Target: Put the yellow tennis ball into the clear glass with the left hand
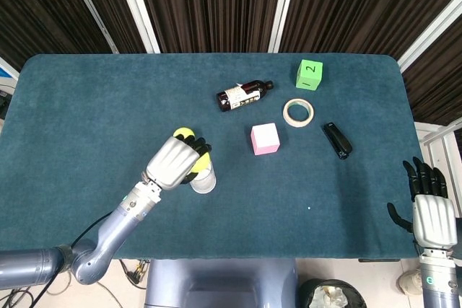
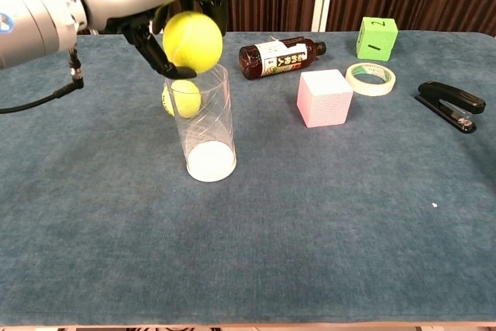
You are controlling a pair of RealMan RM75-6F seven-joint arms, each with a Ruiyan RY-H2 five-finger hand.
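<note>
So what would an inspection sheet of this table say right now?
Surface: dark blue cloth table.
Job's things: tennis ball held just above the upright clear glass; glass empty.
Clutter: second ball behind the glass, brown bottle on its side, pink cube, tape roll, green cube, black stapler.
Hands: left hand grips the ball; right hand off the table edge, holding nothing.
Cables: black wire under the left arm.
Surroundings: dark slatted curtain.
</note>
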